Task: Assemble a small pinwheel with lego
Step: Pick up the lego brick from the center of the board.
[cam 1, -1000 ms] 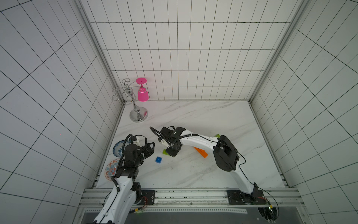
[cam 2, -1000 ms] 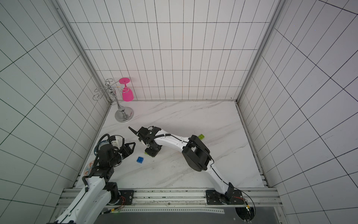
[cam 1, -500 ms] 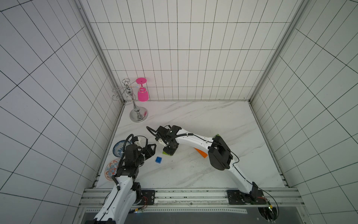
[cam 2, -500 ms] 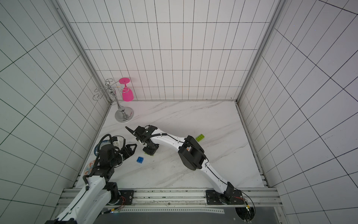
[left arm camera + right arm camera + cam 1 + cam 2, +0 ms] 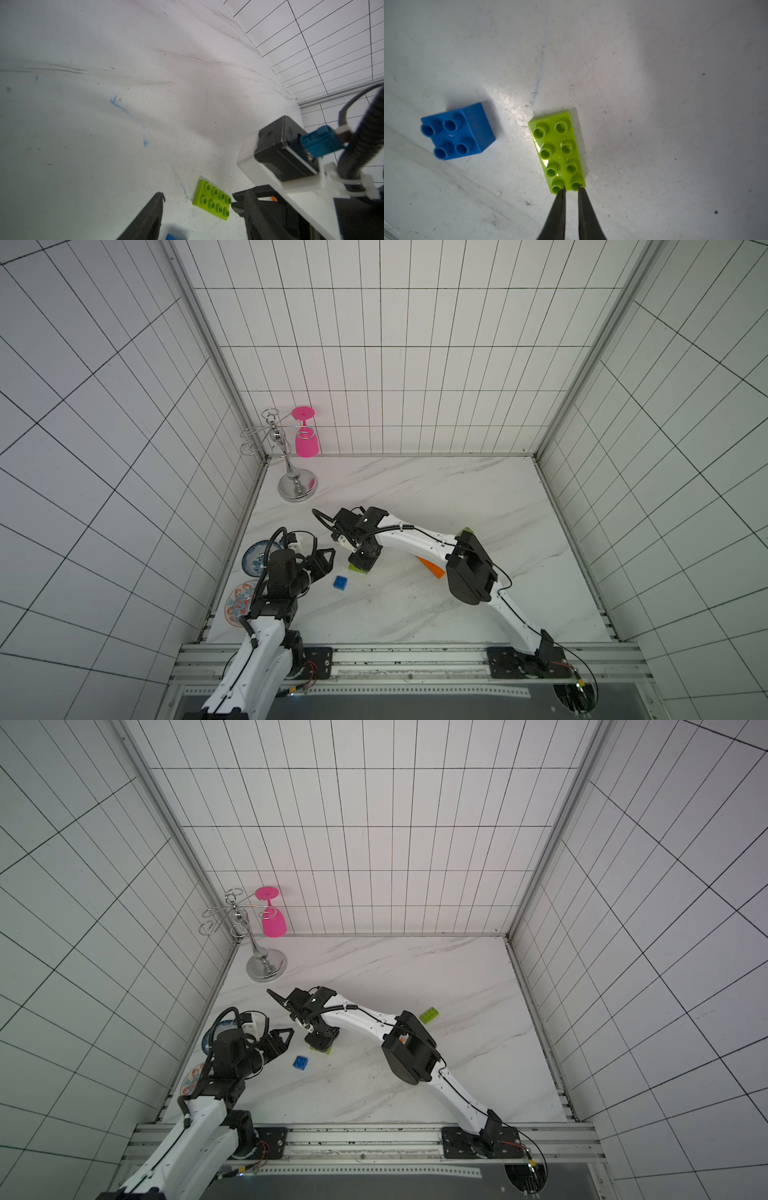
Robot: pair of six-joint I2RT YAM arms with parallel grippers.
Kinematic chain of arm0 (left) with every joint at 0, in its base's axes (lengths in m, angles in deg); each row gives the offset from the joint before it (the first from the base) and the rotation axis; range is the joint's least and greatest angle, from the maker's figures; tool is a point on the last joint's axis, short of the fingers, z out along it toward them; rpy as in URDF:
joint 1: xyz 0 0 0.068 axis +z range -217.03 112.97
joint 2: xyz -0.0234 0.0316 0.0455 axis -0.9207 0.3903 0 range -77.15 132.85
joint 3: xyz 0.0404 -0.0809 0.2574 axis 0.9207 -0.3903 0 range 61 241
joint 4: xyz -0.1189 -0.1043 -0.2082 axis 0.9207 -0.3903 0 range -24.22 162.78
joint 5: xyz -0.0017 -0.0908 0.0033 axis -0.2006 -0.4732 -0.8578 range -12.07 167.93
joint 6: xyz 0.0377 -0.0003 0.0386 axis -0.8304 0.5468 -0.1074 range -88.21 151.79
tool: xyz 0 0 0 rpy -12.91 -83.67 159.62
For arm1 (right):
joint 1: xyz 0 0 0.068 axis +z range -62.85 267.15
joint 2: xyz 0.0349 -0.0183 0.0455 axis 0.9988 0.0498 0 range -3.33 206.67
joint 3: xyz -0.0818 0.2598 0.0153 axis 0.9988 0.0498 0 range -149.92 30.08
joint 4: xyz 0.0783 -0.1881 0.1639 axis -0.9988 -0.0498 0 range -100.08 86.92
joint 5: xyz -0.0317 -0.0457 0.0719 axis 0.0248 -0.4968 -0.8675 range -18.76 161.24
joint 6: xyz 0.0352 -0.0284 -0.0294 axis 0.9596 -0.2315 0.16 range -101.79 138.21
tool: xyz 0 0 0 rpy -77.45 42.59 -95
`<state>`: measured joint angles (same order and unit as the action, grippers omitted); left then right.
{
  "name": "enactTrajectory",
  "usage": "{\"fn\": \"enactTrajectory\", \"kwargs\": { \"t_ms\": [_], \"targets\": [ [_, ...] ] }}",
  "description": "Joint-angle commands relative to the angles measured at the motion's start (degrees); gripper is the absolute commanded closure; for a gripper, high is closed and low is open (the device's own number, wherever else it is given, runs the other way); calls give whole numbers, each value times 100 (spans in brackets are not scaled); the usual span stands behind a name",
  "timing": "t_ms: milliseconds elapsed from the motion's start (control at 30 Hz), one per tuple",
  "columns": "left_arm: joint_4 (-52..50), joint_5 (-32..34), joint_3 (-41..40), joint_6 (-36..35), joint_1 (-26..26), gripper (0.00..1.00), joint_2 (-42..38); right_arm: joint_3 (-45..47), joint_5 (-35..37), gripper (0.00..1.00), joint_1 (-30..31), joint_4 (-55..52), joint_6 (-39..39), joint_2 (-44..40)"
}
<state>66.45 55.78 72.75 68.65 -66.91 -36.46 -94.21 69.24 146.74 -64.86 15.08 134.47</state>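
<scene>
Green brick (image 5: pixel 559 151): lime, eight studs up, lying flat on the marble table (image 5: pixel 415 489) beneath the right gripper (image 5: pixel 572 190). The gripper's jaws are nearly closed, with only a slit between them. Its fingertips (image 5: pixel 562 192) touch the end pair of studs from above, and whether they pinch anything cannot be told. In both top views the gripper covers most of the brick, leaving a lime edge visible. Blue brick (image 5: pixel 456 133): square, four studs, standing apart from the green brick on its left and joined to nothing. Left gripper (image 5: pixel 328 561): just beyond the blue brick on the same side of the green brick, jaws wide and empty, pointing toward the green brick, which the left wrist view shows between its two fingers (image 5: pixel 153 214). Orange brick (image 5: pixel 432 569): well apart on the green brick's right, partly hidden by the right arm. Second green brick (image 5: pixel 429 1015): farther right again and nearer the back wall. Stand (image 5: pixel 297 485): chrome, toward the back-left corner from the green brick, with a pink glass (image 5: pixel 306 443) hanging upside down from it. Blue plate (image 5: pixel 251 562) and orange plate (image 5: pixel 237 601): far left of the green brick, at the table's edge behind the left arm.
</scene>
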Motion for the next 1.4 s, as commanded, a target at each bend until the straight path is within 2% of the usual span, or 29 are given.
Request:
{"fn": "enactTrajectory", "kwargs": {
  "t_ms": [0,533,900,1167,1367],
  "targets": [
    [44,-7,3,-22,32,36,5,-317,59,85,-69,-276,-161,221],
    [42,9,-2,-24,29,36,13,-442,-99,85,-101,-429,-196,471],
    [78,-17,7,-30,31,36,45,-421,-20,94,-103,-491,-102,433],
    [268,-269,-16,-139,30,36,91,-298,40,96,-293,-495,561,166],
    [315,-358,226,-291,-140,36,486,473,127,95,-555,-334,1038,-462]
  ]
}}
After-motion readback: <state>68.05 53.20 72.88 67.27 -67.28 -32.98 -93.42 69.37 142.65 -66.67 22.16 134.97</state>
